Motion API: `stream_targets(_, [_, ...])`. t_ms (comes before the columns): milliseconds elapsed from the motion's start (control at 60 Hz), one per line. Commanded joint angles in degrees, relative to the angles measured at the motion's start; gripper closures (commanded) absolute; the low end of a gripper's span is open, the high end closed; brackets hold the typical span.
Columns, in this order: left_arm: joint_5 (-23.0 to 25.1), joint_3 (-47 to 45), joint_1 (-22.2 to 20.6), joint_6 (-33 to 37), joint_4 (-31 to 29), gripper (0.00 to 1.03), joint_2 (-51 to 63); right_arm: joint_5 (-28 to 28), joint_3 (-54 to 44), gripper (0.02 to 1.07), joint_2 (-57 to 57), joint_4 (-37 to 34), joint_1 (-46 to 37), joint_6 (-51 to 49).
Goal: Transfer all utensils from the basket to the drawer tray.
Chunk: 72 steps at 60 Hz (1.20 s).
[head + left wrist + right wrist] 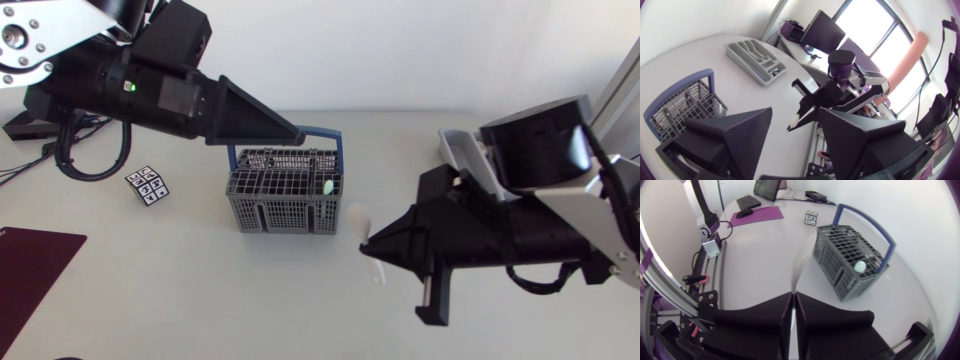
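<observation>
Holding a white plastic spoon (358, 220) by its handle, the right hand (370, 245) sat just beside the basket (285, 200), its two wedge fingers pressed almost together on the utensil. The spoon stuck out past the fingertips, bowl end farthest from them, in the gap between the hand and the basket. The right arm came in from the head view's right side and lay stretched toward the middle of the counter (200, 300), its hand pointing at the basket's side.

The left arm entered from the far left and slanted down toward the centre. Its left hand (296, 133) hung over the basket's far rim, close to the blue carrying handle (325, 131). In its own wrist view the fingers stood wide apart with nothing between them.

The grey mesh basket stood upright mid-counter. One pale green utensil end (327, 186) showed at its side nearest the right hand. The grey drawer tray (455, 150) lay farther back on the right, largely hidden behind the right arm in the head view. A small patterned cube (148, 184) sat left of the basket, and a dark maroon mat (30, 270) lay at the near left.
</observation>
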Motion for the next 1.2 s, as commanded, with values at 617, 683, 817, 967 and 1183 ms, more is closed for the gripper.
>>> stream_targets(617, [-38.9, -3.6, -12.8, 1.7, 11.6, 0.32, 8.3, 0.3, -6.5, 1.02, 2.0, 4.3, -51.8, -36.2])
stream_targets(683, [-41.0, -3.8, -13.7, 2.7, 12.4, 0.32, 9.0, 0.0, -6.2, 1.02, 5.0, 6.7, -55.0, -38.8])
stream_targets(817, [-43.1, -4.3, -14.3, 3.5, 13.5, 0.32, 10.2, -1.1, -5.0, 1.02, 10.7, 11.4, -59.8, -41.7])
stream_targets(967, [-44.4, -4.9, -14.3, 4.4, 15.2, 0.32, 10.9, -1.1, -2.9, 1.02, 17.5, 17.1, -63.4, -44.0])
stream_targets(1183, [-45.4, -5.3, -14.4, 4.9, 16.0, 0.32, 11.9, 0.6, 1.3, 1.02, 27.5, 25.4, -67.6, -48.3])
